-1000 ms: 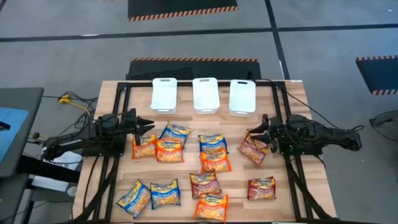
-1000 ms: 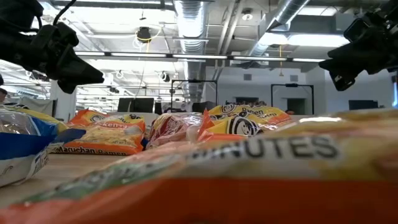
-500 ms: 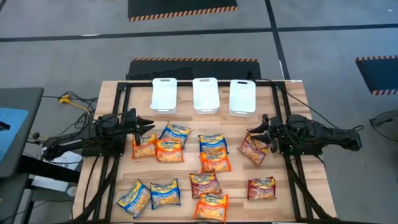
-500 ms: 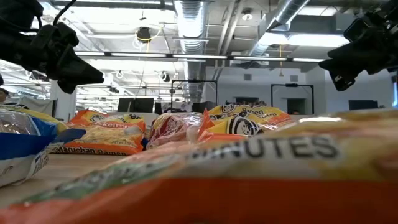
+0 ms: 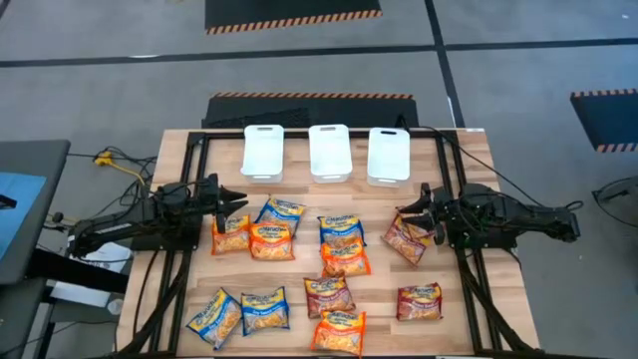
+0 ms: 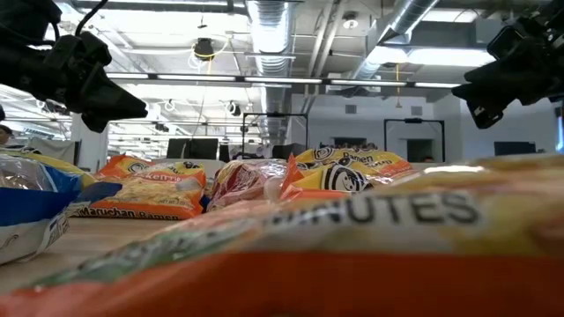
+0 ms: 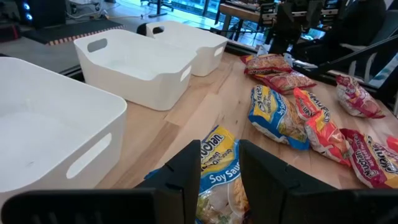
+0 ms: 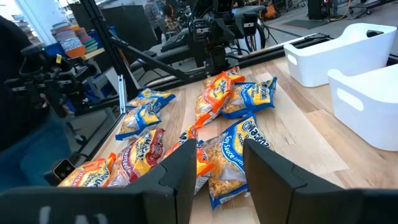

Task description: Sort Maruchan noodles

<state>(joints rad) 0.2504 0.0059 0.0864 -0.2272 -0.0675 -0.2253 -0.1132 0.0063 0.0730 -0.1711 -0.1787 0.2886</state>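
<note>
Stillness is all that is shown: nothing has shifted over the last second, so sorting has not begun. On the counter, three white bins at the far edge lie empty. The Maruchan noodles remain scattered nearer. The left claw and right claw are held spread, pinching nothing, above the packets.

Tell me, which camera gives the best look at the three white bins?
The high view: all three white bins show whole, in a row at the table's far edge. The left wrist view shows them close but one is cut off; the right wrist view catches only two; the low view shows none.
</note>
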